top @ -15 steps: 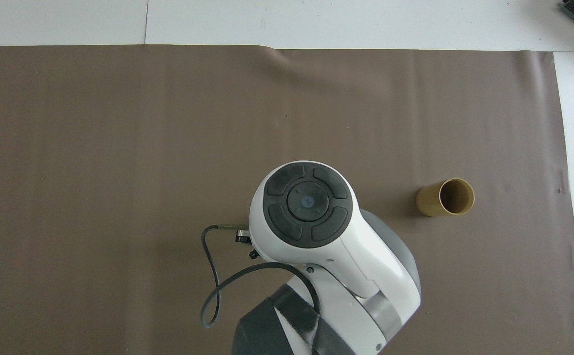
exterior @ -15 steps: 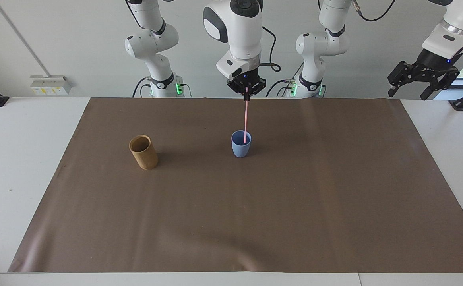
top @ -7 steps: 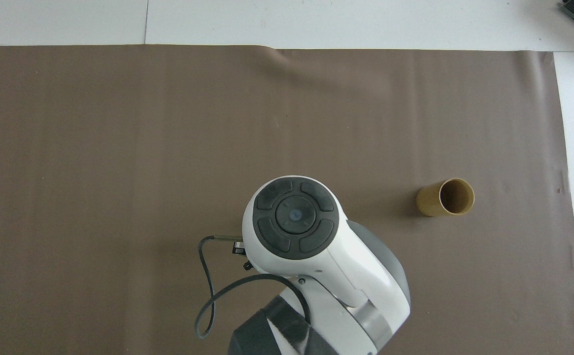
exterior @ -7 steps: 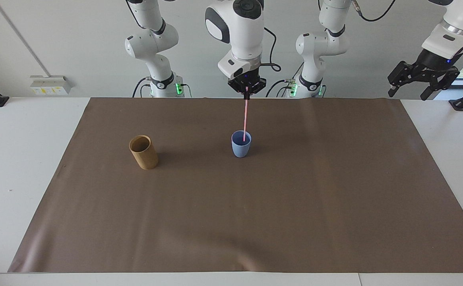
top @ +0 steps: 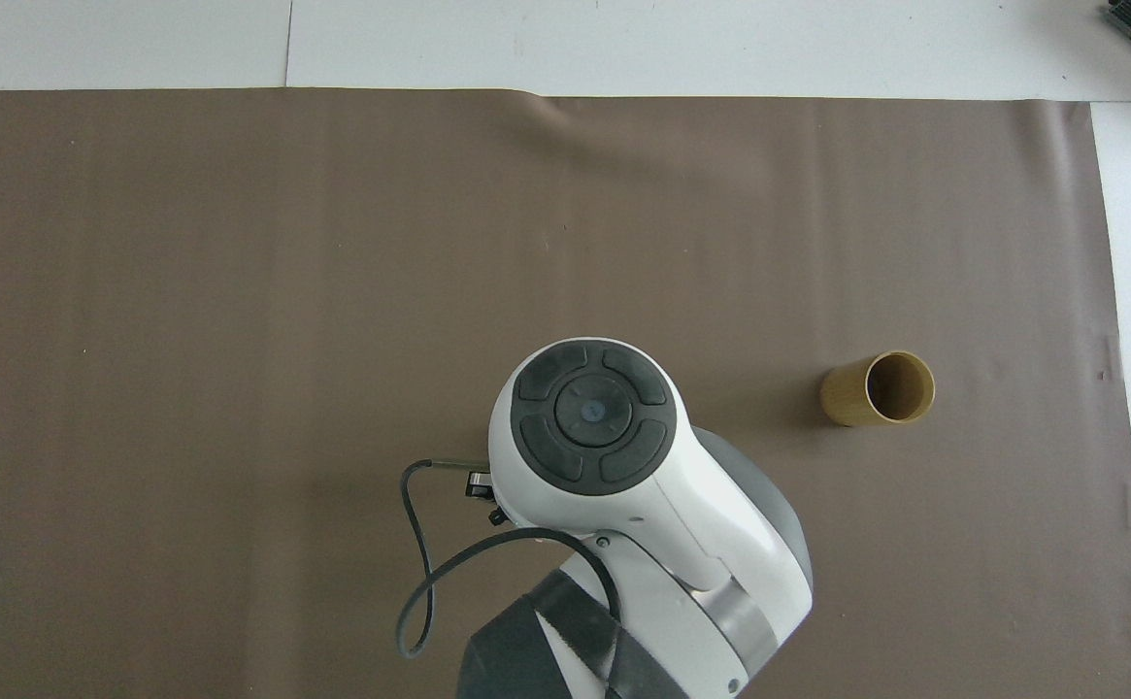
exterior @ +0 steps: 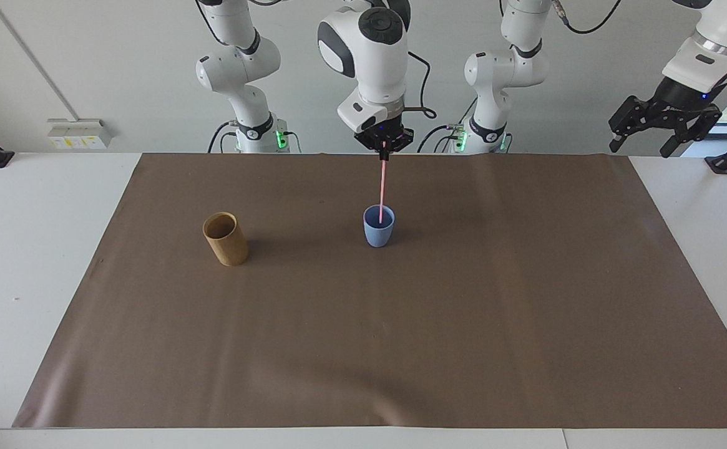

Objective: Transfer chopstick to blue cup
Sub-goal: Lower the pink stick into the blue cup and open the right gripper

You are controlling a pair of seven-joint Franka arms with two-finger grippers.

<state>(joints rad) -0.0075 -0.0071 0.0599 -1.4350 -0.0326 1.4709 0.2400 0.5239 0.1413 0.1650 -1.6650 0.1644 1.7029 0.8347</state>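
Note:
The pale pink chopstick (exterior: 382, 184) hangs almost upright from my right gripper (exterior: 384, 144), which is shut on its top end. Its lower tip sits inside the mouth of the blue cup (exterior: 379, 233), which stands upright on the brown mat about midway between the two arms' ends. Whether the tip touches the cup's bottom I cannot tell. In the overhead view the right arm's wrist (top: 592, 417) hides the cup, the chopstick and the gripper. My left gripper (exterior: 639, 146) waits open and empty, up over the table's edge at the left arm's end.
A taller tan cylindrical cup (exterior: 226, 240) (top: 879, 389) stands upright on the brown mat (exterior: 400, 349), beside the blue cup toward the right arm's end. A black cable (top: 419, 573) loops off the right wrist.
The right gripper has shifted slightly toward the right arm's end and its wrist has turned a little. The chopstick's tip stays in the blue cup. The left arm has not moved.

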